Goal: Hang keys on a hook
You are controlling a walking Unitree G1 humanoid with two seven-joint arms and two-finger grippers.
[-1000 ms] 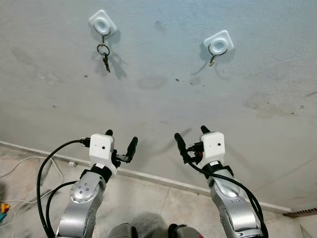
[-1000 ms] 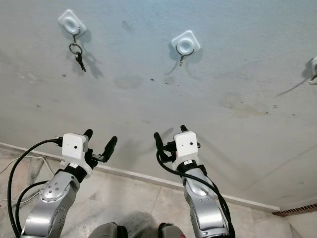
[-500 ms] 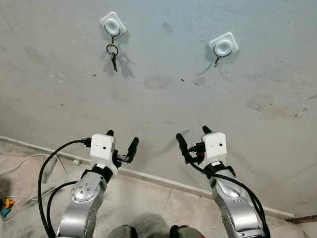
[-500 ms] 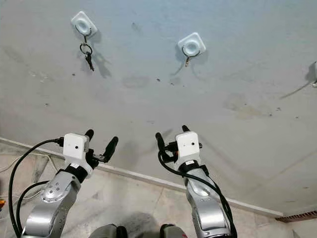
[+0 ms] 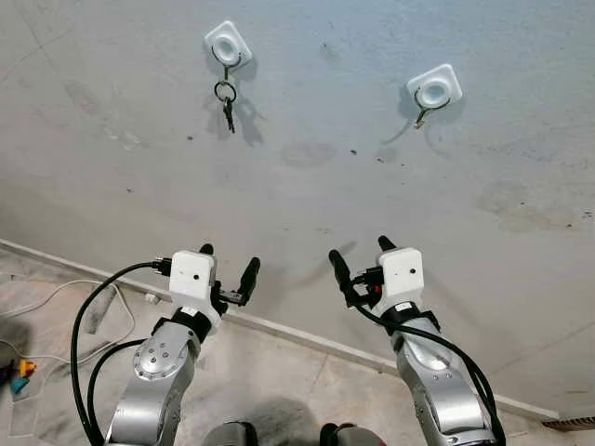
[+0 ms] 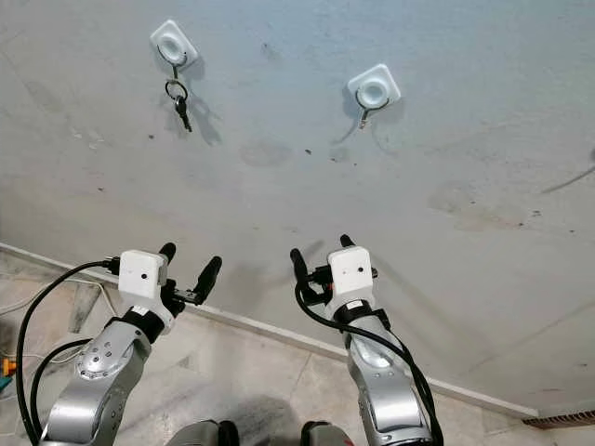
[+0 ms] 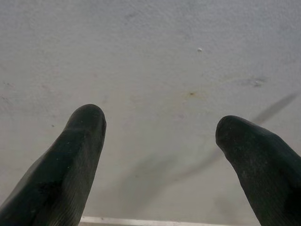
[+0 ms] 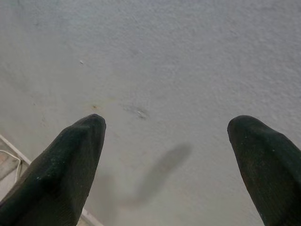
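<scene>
A small ring of dark keys [image 5: 226, 100] hangs from the left white hook [image 5: 228, 45] high on the grey wall. A second white hook [image 5: 433, 93] further right holds nothing. My left gripper [image 5: 228, 261] is low in front of the wall, well below the keys, open and empty. My right gripper [image 5: 361, 254] is level with it, below the bare hook, also open and empty. In both wrist views the two black fingers [image 7: 75, 160] [image 8: 70, 165] stand wide apart against bare wall.
A white skirting strip [image 5: 297, 333] runs along the foot of the wall above the tiled floor [image 5: 270, 381]. White cables [image 5: 56, 307] and a small coloured object [image 5: 19, 373] lie on the floor at the left.
The whole view has shifted: the hooks and keys now sit further right and a little lower in the picture. Both grippers keep their pose, open.
</scene>
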